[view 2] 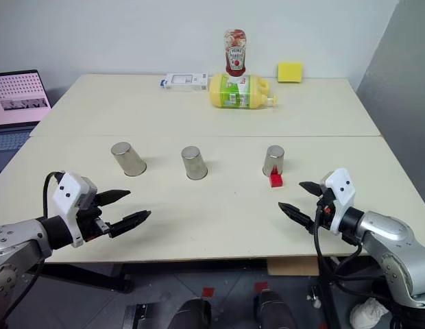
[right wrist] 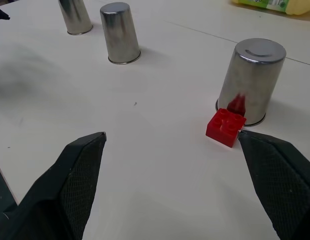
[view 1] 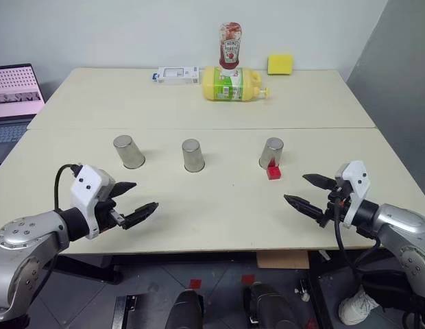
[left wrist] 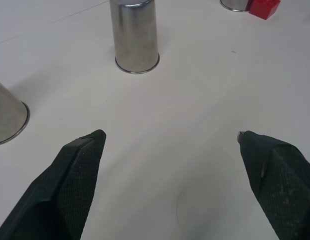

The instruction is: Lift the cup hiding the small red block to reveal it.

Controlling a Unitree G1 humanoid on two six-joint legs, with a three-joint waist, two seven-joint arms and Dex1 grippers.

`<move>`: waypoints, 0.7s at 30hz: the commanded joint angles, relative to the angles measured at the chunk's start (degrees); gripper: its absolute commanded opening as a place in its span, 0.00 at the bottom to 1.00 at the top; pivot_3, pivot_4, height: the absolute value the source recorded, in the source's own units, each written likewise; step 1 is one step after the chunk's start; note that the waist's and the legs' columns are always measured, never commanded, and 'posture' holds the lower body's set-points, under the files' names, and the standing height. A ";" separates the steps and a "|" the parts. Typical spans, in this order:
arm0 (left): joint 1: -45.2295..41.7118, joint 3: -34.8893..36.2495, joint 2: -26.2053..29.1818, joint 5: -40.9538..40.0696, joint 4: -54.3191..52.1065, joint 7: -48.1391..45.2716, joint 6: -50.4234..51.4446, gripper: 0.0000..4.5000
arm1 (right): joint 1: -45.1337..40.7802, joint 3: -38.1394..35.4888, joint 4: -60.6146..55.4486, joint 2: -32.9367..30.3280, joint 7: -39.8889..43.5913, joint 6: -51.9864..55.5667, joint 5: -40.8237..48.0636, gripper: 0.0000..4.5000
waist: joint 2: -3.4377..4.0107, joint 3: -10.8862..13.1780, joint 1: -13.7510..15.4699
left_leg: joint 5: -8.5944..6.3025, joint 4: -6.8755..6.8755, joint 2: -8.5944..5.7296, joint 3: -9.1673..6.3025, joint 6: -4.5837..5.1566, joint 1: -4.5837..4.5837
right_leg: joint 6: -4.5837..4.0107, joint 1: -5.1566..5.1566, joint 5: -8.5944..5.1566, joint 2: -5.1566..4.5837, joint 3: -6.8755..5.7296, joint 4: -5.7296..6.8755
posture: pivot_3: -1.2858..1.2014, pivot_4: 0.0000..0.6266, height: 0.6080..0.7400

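Pale tabletop (view 1: 219, 199): you've both grippers, left (view 1: 136, 200) and right (view 1: 306, 191), wide and empty; pinch rightmost upside-down brushed-steel cup (view 1: 271, 152) mid-wall beside tiny red plastic brick (view 1: 273, 171) — light, rigid, slippery.

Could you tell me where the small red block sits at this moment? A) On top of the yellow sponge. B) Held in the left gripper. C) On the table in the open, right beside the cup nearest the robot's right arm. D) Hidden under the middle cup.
C: the small red block lies uncovered on the table, right at the base of the right-hand cup, which stands upside down beside it.
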 commanded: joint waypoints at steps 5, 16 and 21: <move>1.48 2.91 0.73 -0.71 -2.96 0.44 0.73 1.00 | -1.58 -0.48 -2.05 -0.63 0.17 0.19 1.22 0.99 | 0.00 0.00 -0.01 | 0.00 0.00 0.00 0.01 0.00 0.00 | 0.00 0.00 0.00 0.00 0.01 0.00 | 0.52 0.24 1.00; -0.08 1.78 0.85 -0.31 -2.13 1.13 1.27 1.00 | -0.58 -0.62 -2.27 -0.86 0.99 -0.12 0.65 0.99 | 0.00 0.00 0.01 | 0.00 0.00 0.00 0.00 0.00 0.00 | -0.02 0.00 -0.01 0.00 0.00 0.00 | 0.52 0.24 1.00; -2.15 1.59 0.50 -0.90 -1.65 1.70 2.28 1.00 | -0.14 -0.93 -2.96 -1.31 1.36 0.71 1.47 0.99 | 0.00 0.00 0.01 | 0.00 0.00 0.00 0.00 0.00 0.00 | -0.01 0.00 0.00 0.00 0.01 0.00 | 0.52 0.24 1.00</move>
